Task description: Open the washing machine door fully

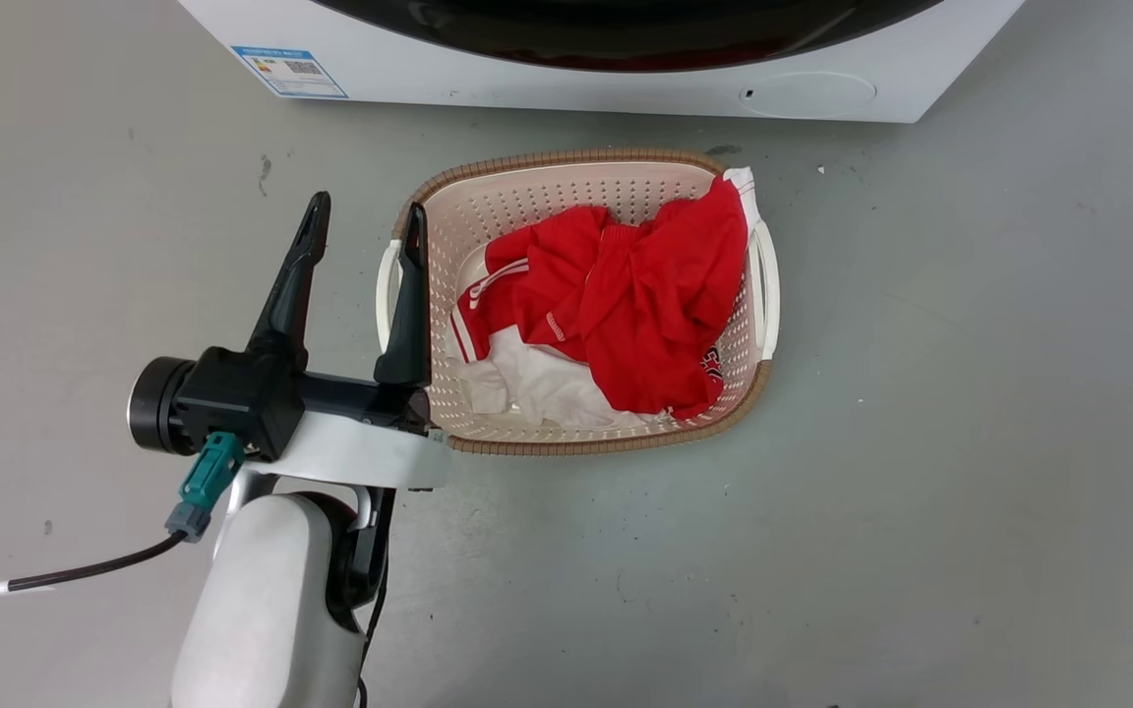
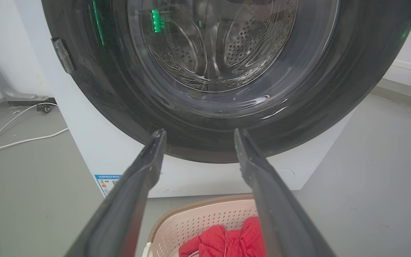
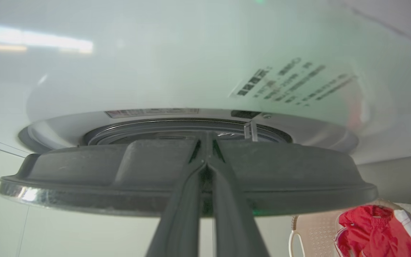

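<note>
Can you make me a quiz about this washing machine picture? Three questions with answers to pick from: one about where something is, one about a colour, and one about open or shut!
1. Where is the laundry basket?
A) on the floor in front of the washing machine
B) on a shelf
C) on a chair

2. What colour is the top garment in the basket?
A) blue
B) yellow
C) red

3. How is the left gripper?
A) shut on a sock
B) open, holding nothing
C) shut on a towel

Answers: A, because the basket stands on the floor just before the white machine. C, because the top garment is bright red, lying over white cloth. B, because its two fingers stand apart with nothing between them.
</note>
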Robot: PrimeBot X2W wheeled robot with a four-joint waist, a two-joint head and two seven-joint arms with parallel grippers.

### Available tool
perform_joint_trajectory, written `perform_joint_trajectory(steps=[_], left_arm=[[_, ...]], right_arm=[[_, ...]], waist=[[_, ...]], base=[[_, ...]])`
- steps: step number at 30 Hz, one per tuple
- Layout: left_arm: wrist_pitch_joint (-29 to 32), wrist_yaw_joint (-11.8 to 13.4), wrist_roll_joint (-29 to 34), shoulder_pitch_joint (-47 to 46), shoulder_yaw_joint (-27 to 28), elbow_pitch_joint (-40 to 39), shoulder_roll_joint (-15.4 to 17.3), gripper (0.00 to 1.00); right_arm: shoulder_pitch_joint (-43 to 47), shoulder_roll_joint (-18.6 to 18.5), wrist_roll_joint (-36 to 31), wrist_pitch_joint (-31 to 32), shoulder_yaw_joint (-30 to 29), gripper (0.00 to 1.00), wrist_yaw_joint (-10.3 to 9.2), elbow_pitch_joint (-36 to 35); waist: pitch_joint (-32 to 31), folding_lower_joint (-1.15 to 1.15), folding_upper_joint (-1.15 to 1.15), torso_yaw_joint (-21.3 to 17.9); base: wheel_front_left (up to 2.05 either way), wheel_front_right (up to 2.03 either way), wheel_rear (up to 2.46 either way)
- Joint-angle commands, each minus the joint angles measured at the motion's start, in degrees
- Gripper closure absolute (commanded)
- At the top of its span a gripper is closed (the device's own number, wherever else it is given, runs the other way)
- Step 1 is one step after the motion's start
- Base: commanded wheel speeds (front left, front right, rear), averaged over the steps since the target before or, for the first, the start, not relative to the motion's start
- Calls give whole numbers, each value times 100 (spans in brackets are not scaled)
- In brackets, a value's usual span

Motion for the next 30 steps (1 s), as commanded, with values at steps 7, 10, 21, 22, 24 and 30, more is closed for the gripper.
perform_joint_trajectory(steps=[7, 10, 21, 22, 24, 30], left_arm=[[-15, 27, 9, -56, -15, 25, 8, 0], [-15, 21, -7, -53, -6, 54, 7, 0], [-15, 7, -35, 116, -3, 195, 8, 0], [-15, 5, -35, 132, -4, 213, 8, 0], [-15, 5, -40, 160, -8, 250, 8, 0], [-15, 16, -40, 304, -9, 354, 8, 0]], right_arm=[[194, 193, 201, 571, 75, 100, 8, -245], [294, 148, 282, 746, 55, 100, 8, -268], [783, 137, 660, 1482, 22, 100, 8, -436], [834, 143, 684, 1555, 34, 100, 8, -455], [957, 155, 730, 1694, 74, 100, 8, -504], [1345, 217, 840, 1930, 164, 100, 8, -690]], waist=[[-21, -1, 0, -26], [-72, -1, 0, -34], [-476, -1, 0, -76], [-527, -1, 0, -78], [-634, -1, 0, -84], [-949, -1, 0, -107]], base=[[0, 0, 0], [0, 0, 0], [0, 0, 0], [0, 0, 0], [0, 0, 0], [0, 0, 0]])
